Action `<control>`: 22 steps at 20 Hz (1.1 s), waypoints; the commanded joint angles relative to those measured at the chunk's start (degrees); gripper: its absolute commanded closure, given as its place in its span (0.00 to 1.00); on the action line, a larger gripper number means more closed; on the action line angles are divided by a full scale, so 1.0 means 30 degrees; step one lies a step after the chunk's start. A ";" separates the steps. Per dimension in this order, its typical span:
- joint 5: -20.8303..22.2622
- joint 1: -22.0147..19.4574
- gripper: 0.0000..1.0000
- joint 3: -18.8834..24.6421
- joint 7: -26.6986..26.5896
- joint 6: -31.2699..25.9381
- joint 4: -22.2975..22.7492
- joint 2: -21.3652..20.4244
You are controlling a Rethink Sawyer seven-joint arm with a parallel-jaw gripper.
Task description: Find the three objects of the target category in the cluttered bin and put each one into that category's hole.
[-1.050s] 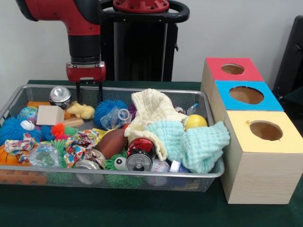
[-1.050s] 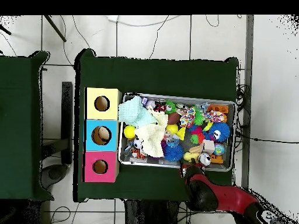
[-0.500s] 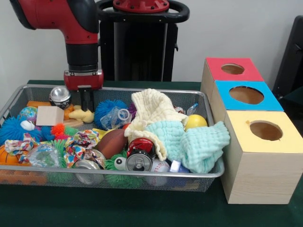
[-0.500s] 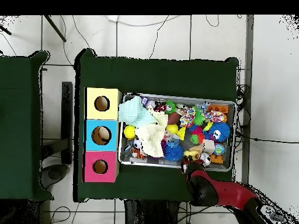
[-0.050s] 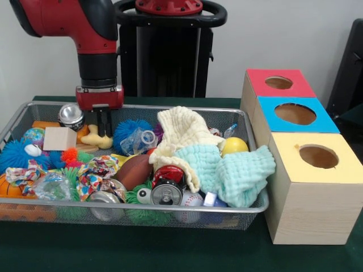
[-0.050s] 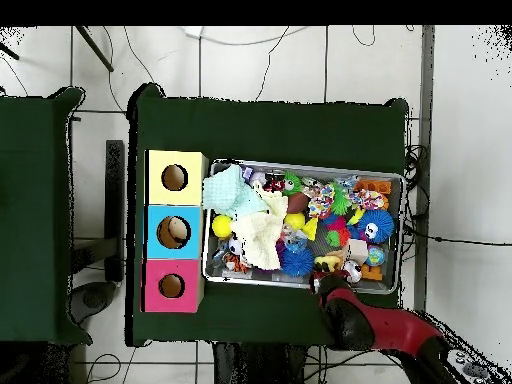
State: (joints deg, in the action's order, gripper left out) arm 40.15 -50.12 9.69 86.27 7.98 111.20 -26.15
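While the red and black arm point(image 5: 97, 39) reaches down over the back left corner of the wire bin point(image 5: 170, 211), its tool point(image 5: 104, 127) sits low among the clutter, with its dark fingers point(image 5: 108, 122) close together on either side of a small yellow toy point(image 5: 101, 139). Whether they actually pinch the toy cannot be told from either view. A shiny can point(image 5: 71, 115) stands just to the left of the tool, and a plain wooden block point(image 5: 59, 137) lies in front of that. A fuzzy blue ball point(image 5: 126, 130) sits just to the right of the toy. A cream cloth point(image 5: 181, 131) and a pale green cloth point(image 5: 235, 173) are heaped over the right half of the bin, with a yellow ball point(image 5: 233, 145) showing between them. A brown football point(image 5: 134, 170) and a red can point(image 5: 168, 186) lie near the front.

Three boxes stand in a row beside the bin on the green surface point(image 5: 142, 249): a red box point(image 5: 275, 84), a blue box point(image 5: 292, 116) and a yellow box point(image 5: 315, 187), each with a round hole on top. In the overhead view the arm point(image 6: 375, 328) crosses the bin's point(image 6: 300, 166) edge nearest the robot.
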 commanded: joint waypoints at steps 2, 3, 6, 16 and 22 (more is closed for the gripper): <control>-0.0129 0.0673 1.00 0.1338 0.1484 -0.2013 -0.2764 0.1792; -0.0302 0.0858 1.00 0.1223 0.1634 -0.2093 -0.2407 0.1426; -0.0959 0.1356 1.00 0.1072 0.2058 -0.2689 -0.1081 -0.0144; -0.6118 0.1008 1.00 0.3729 0.0375 -0.9765 0.5057 -1.1478; -0.7134 0.1410 1.00 0.4026 -0.0084 -1.1705 0.4559 -1.2351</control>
State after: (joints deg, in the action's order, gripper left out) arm 23.75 -46.72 15.49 86.27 -20.08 123.13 -55.72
